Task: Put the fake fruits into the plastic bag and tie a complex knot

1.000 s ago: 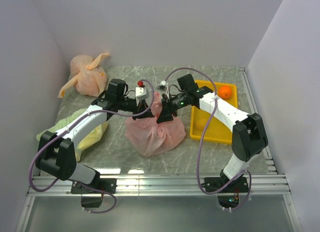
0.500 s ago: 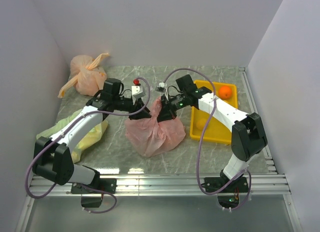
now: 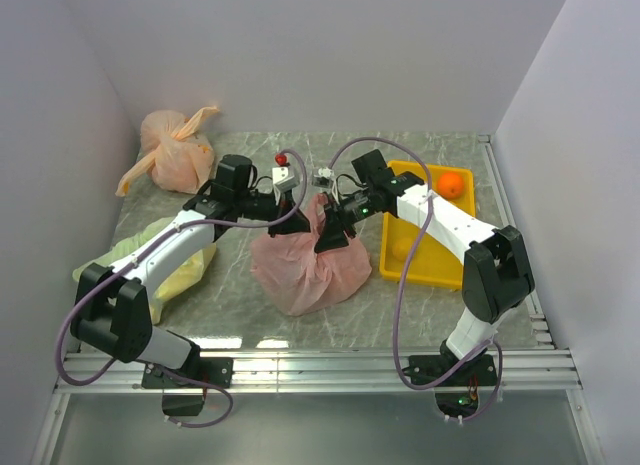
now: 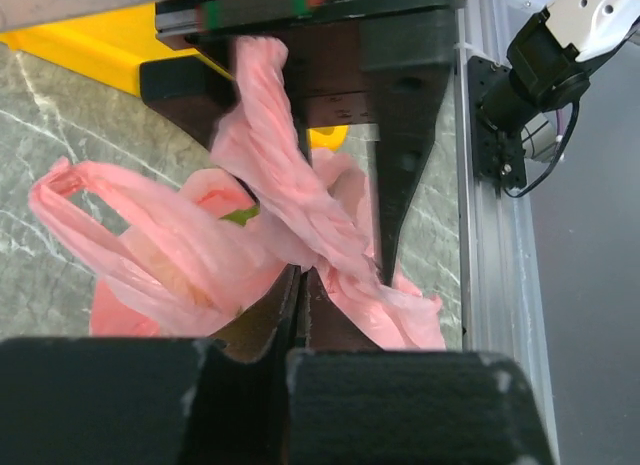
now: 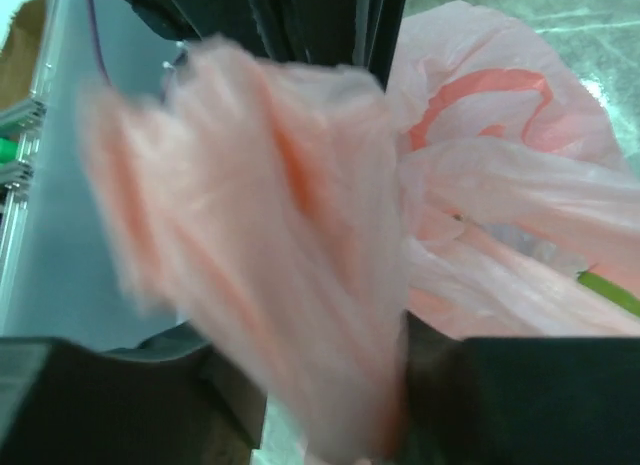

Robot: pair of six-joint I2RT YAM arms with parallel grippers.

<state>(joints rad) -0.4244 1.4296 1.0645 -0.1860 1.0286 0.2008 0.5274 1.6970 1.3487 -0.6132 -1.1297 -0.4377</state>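
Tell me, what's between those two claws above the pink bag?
The knot, twisted pink handle strips, runs from the left gripper to the right gripper; the left wrist view shows it best.

Pale lilac walls (image 3: 300, 55); marble tabletop (image 3: 240, 315); aluminium front rail (image 3: 320, 365).

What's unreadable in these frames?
1. The knot: in top external, the left gripper and right gripper cover it above the plastic bag.
2. Right gripper's hold: in right wrist, blurred pink plastic fills the frame.
3. Bag contents: in left wrist, only a green sliver shows through.
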